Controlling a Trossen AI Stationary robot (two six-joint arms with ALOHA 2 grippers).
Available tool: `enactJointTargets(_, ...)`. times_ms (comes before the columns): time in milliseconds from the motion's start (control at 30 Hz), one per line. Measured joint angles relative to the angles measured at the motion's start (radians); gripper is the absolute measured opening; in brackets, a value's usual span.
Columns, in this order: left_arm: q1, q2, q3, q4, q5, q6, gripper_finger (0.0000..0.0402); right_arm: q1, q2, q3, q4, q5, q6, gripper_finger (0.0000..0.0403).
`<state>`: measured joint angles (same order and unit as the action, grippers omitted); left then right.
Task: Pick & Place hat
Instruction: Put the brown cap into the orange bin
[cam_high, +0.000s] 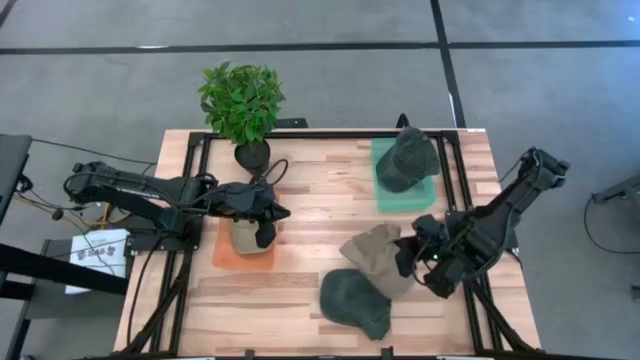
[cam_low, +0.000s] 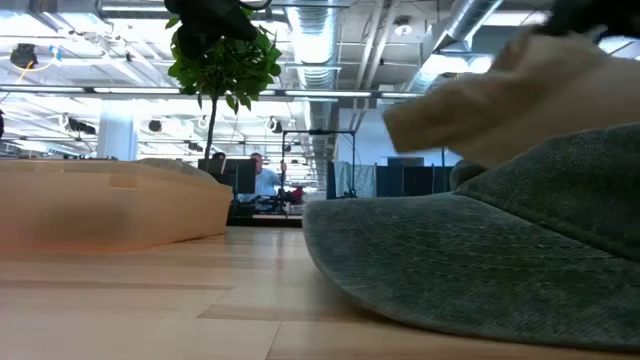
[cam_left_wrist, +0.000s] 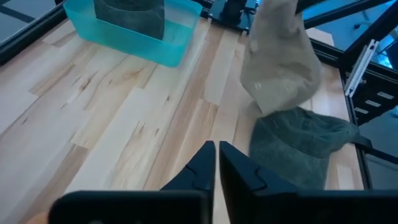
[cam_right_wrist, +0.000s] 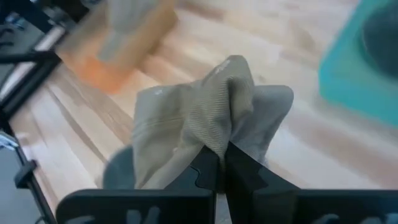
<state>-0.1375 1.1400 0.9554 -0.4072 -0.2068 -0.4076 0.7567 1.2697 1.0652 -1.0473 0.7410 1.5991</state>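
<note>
We see even, diffuse light from above on the bench (cam_high: 330, 200) — shadows stay soft and short. In the low view, ceiling strip lights (cam_low: 90, 90) glare, and the near green hat (cam_low: 500, 250) blurs. The right wrist view's background is smeared — motion blur.

The wooden bench (cam_high: 330, 215) carries a potted plant (cam_high: 243, 108) at 11 o'clock and a teal tray (cam_high: 385, 190) at 1 o'clock with a dark hat (cam_high: 410, 155) in it. At 9 o'clock the left end effector (cam_high: 268, 232) is over an orange tray (cam_high: 225, 257) that holds a beige hat (cam_high: 243, 238). At 4 o'clock the right end effector (cam_high: 403, 250) touches a tan hat (cam_high: 375, 255). A green hat (cam_high: 355, 300) lies at 6 o'clock.
</note>
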Motion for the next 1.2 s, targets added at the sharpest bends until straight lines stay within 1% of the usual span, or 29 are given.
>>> enactJointTargets(167, 0.0, 0.0, 0.0, 0.014, 0.011, -0.002, 0.0071, -0.064, 0.0, 0.089, 0.0, 0.048, -0.145, 0.0004)
enactJointTargets(300, 0.0, 0.0, 0.0, 0.071, 0.009, 0.001, 0.0124, -0.116, 0.0, 0.144, 0.0, 0.087, -0.238, 0.0003)
enactJointTargets(467, 0.0, 0.0, 0.0, 0.153, -0.006, 0.007, 0.0189, -0.175, 0.0, 0.199, 0.018, 0.168, -0.366, 0.0005)
enactJointTargets(567, 0.0, 0.0, 0.0, 0.202, -0.009, 0.027, 0.0222, -0.211, 0.0, 0.229, 0.054, 0.212, -0.447, 0.0004)
enactJointTargets(667, 0.006, 0.0, 0.0, 0.261, -0.018, 0.058, 0.0247, -0.239, 0.0, 0.255, 0.111, 0.258, -0.549, 0.0005)
enactJointTargets(800, 0.034, 0.007, 0.0, 0.328, -0.02, 0.124, 0.0267, -0.268, 0.0, 0.277, 0.241, 0.326, -0.708, 0.0004)
enactJointTargets(900, 0.063, 0.019, 0.001, 0.36, -0.011, 0.172, 0.027, -0.282, 0.0, 0.28, 0.378, 0.36, -0.849, 0.0004)
enactJointTargets(967, 0.08, 0.021, -0.001, 0.353, -0.008, 0.182, 0.027, -0.289, 0.0, 0.28, 0.479, 0.364, -0.952, 0.0005)
enactJointTargets(1100, 0.108, 0.036, -0.001, 0.405, -0.007, 0.211, 0.027, -0.291, 0.0, 0.28, 0.673, 0.363, -1.139, 0.0004)
enactJointTargets(1200, 0.125, 0.034, -0.001, 0.454, 0.03, 0.228, 0.027, -0.285, 0.0, 0.28, 0.779, 0.363, -1.243, 0.0003)
